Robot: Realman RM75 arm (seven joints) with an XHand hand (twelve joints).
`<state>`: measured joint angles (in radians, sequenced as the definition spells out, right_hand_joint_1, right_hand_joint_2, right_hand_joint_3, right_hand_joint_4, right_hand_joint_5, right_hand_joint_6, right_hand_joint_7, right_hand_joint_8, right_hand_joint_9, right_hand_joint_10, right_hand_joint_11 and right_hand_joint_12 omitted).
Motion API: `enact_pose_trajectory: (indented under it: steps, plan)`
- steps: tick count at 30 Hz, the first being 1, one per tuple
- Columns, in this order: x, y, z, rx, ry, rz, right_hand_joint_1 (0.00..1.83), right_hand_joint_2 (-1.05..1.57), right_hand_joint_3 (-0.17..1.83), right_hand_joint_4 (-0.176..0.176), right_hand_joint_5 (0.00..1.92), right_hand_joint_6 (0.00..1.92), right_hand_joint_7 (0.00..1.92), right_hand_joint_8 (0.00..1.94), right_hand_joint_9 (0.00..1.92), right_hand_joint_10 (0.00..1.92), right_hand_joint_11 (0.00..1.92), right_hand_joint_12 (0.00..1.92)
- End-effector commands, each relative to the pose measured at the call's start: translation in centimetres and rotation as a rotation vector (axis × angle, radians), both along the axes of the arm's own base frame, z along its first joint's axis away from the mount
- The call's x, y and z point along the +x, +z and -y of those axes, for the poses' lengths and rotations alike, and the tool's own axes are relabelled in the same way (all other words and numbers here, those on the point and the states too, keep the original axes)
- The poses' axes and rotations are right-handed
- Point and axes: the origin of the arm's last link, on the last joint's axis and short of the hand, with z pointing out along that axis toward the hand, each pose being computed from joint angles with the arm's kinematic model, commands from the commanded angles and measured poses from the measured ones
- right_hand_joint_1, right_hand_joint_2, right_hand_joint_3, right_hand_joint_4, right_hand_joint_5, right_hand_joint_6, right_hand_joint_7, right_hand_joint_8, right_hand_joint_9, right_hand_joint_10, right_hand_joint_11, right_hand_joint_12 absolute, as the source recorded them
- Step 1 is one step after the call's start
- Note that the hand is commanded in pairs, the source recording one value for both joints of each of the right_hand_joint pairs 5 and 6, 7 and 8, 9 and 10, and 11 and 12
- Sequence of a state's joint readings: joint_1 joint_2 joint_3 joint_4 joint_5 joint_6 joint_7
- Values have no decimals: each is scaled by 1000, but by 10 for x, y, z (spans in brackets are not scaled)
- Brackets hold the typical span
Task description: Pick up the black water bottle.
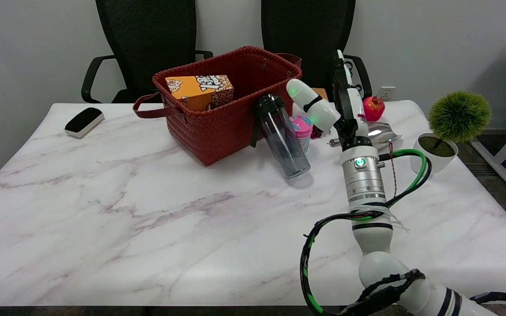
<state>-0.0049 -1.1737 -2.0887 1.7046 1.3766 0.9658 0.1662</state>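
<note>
The black water bottle [281, 137] has a dark see-through body and a black cap. It stands tilted on the marble table, its cap leaning against the side of the red woven basket [231, 127]. My right hand [334, 103] hovers just to the right of the bottle, seen edge-on with its fingers stretched upward and the thumb reaching left toward the bottle's top. It holds nothing and does not touch the bottle.
The basket holds an orange box [200, 91]. A small pink-lidded cup [301, 131] stands behind the bottle. A red apple [373, 108], a shiny metal object [380, 133] and a potted green plant [450, 127] lie to the right. A black-and-white eraser [84, 121] sits far left.
</note>
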Motion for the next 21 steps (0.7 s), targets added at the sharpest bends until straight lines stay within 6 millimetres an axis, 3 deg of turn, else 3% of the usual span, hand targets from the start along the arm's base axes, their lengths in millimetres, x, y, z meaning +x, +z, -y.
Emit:
enact_pose_trajectory:
  steps: [1, 6, 11, 21]
  plan:
    - [-1, 3, -2, 11, 12, -10, 700, 815, -175, 0, 0, 0, 0, 0, 0, 0, 0, 0]
    - [5, -2, 0, 35, 20, -40, 723, 757, -160, 0, 0, 0, 0, 0, 0, 0, 0, 0]
    - [13, -21, 4, 79, -27, -137, 828, 536, -35, 0, 0, 0, 0, 0, 0, 0, 0, 0]
    - [20, -36, -12, -100, -144, -310, 943, 343, 51, 0, 0, 0, 0, 0, 0, 0, 0, 0]
